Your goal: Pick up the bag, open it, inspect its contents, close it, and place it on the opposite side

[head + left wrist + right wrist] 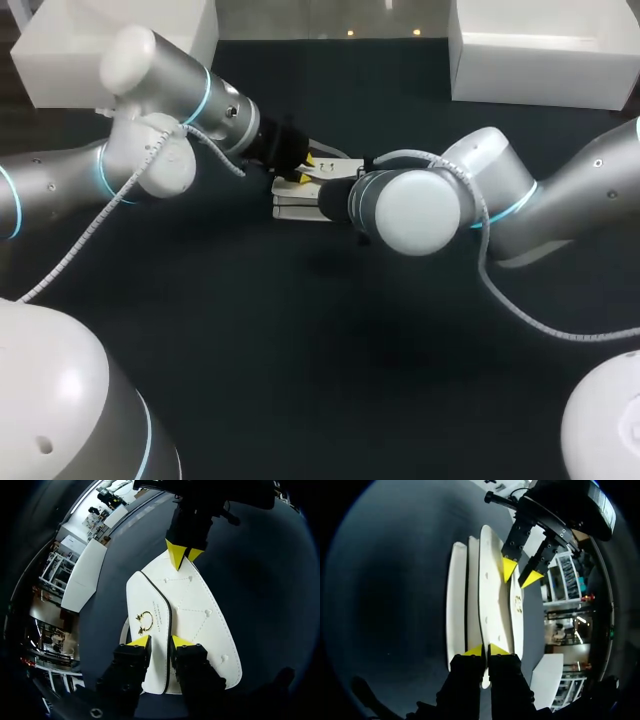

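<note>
The white bag (292,207) is in the middle of the dark table (300,360), toward the far side, and both of my arms meet over it. It stands on its edge, not flat; from my right wrist I see its panels as thin white layers, one beside the other.

My right fingers (476,651) are pressed together on the edge of the large middle panel, so this hand has the bag clamped at one end. At the opposite end are my left fingers (146,640). They stand apart, and the black-trimmed edge of the flap (150,600) runs between them. One tip lies before the outer face of the flap, the other on the side of the stitched body panel. I do not see them closed on it. The flap carries a small gold clasp (145,621), just ahead of my left fingers, and it stands a little away from the body panel.

From above, the round wrist of my right arm (420,210) covers a big part of the bag, so only a strip of the bag shows beside it. My left arm (170,85) comes in at the other side, and its coiled white cable (95,225) hangs below it.

Two white boxes stand at the far corners of the table, one on the left (60,60) and one on the right (540,65). Both are well apart from the bag.
</note>
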